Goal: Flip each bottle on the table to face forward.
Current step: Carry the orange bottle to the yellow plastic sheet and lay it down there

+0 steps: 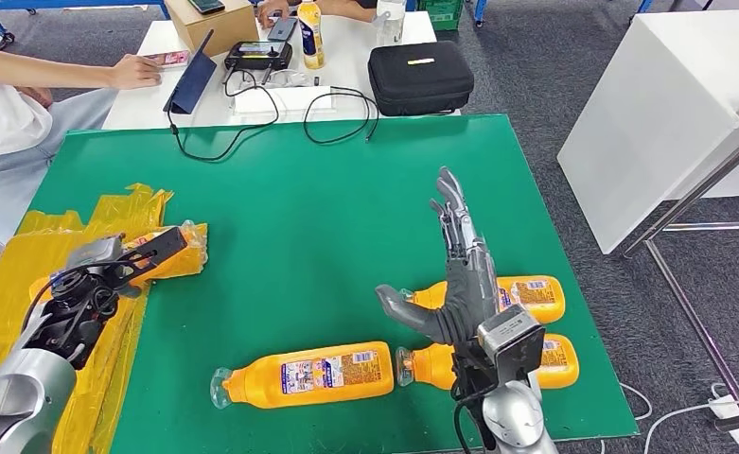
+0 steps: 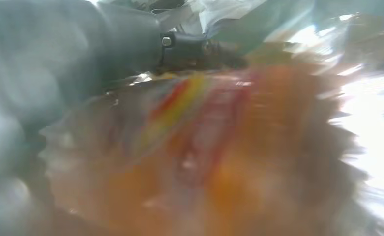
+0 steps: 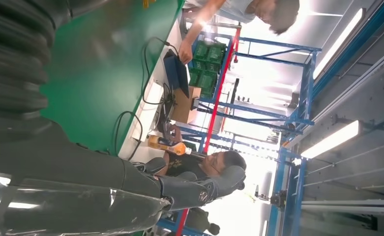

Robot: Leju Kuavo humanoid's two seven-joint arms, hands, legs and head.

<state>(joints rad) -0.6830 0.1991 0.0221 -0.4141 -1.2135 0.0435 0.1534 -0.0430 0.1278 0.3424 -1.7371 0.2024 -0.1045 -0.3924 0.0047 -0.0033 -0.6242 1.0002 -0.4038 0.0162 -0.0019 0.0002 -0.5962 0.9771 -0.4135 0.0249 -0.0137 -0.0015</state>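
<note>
Crinkled yellow plastic sheeting [image 1: 25,274] lies at the left edge of the green mat surface [image 1: 299,189]. On it, the left robot hand [image 1: 129,260] is clamped on an orange bottle [image 1: 181,251] in glossy wrap; the left wrist view shows it as a blurred orange mass against the grey thumb. Lower centre lies a smooth orange bottle [image 1: 304,375] on its side, label up, clear cap to the left. Right of centre, the right robot hand [image 1: 455,255] hovers with grey fingers apart and extended, holding nothing, above two more orange bottles [image 1: 536,293] [image 1: 554,359] lying side by side. A rounded black case [image 1: 420,78] sits on the white table at top.
</note>
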